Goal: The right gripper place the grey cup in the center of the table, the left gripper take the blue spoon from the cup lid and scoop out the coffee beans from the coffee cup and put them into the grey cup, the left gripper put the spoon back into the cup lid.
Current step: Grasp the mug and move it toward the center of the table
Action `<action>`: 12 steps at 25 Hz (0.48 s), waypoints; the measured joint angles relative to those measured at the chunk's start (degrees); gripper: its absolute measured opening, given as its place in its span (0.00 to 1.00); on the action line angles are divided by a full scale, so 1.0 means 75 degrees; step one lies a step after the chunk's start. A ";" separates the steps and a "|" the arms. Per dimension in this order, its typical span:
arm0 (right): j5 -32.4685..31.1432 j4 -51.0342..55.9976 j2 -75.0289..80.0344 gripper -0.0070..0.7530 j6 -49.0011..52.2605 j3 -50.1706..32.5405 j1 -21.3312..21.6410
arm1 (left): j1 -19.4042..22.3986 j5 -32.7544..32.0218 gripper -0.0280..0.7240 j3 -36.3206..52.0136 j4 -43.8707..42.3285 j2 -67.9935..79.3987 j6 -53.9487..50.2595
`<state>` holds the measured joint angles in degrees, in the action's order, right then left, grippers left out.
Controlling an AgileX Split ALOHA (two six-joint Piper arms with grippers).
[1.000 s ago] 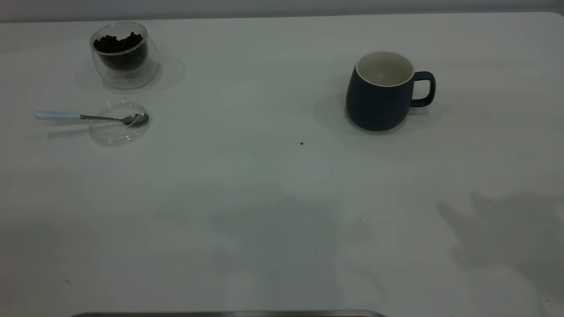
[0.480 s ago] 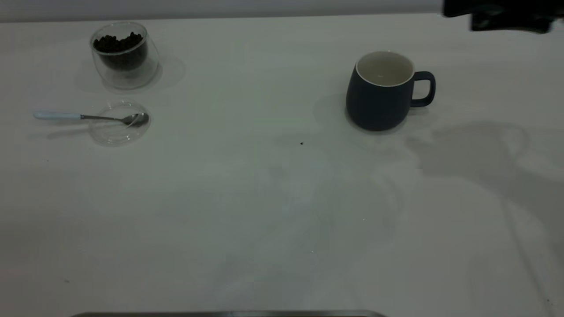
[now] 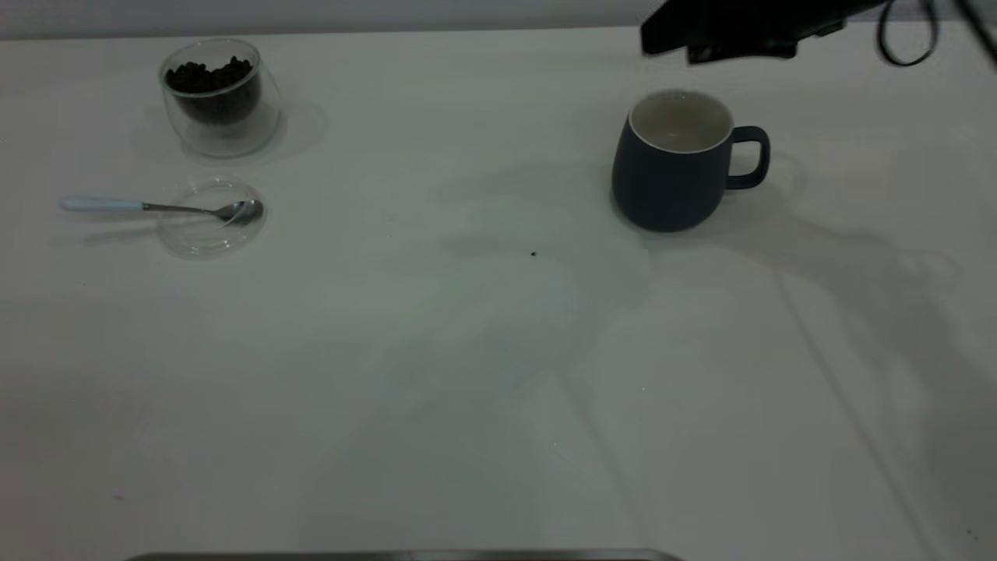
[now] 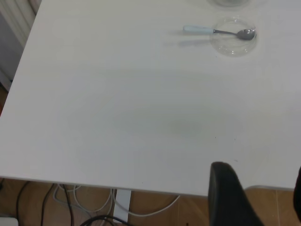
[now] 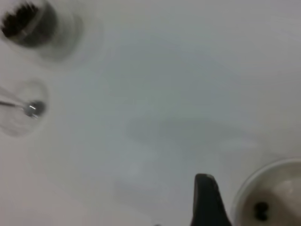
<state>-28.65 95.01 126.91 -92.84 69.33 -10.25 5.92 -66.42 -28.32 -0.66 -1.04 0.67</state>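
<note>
Dark blue-grey, the grey cup (image 3: 671,162) stands right of the table (image 3: 467,351) centre in the exterior view, right gripper (image 3: 662,35) above it; I cannot tell how its fingers stand. Left wrist view: left gripper (image 4: 256,195) spread apart, blue spoon (image 4: 218,31) on cup lid (image 4: 233,42). Right wrist view: coffee beans (image 5: 21,21).

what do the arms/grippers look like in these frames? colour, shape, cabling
Little shows. The right arm is a matte black, angular block at the exterior view's top edge, with a thin black cable looping off it. The right gripper shows one black wedge finger. The left gripper shows plain black fingers. No markings visible.
</note>
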 joint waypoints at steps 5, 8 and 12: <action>0.0212 -0.0603 0.0747 0.61 0.0569 0.0557 -0.0016 | 0.0000 0.0000 0.58 0.0000 0.0000 0.0000 0.0000; 0.0239 -0.0673 0.0885 0.61 0.0741 0.0592 -0.0041 | 0.0000 0.0000 0.58 0.0000 0.0000 0.0000 0.0000; 0.0215 -0.0640 0.1027 0.61 0.0754 0.0607 -0.0076 | 0.0000 0.0000 0.58 0.0000 0.0000 0.0000 0.0000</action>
<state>-27.04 90.21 134.62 -87.19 73.88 -10.82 5.92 -66.42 -28.32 -0.66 -1.04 0.67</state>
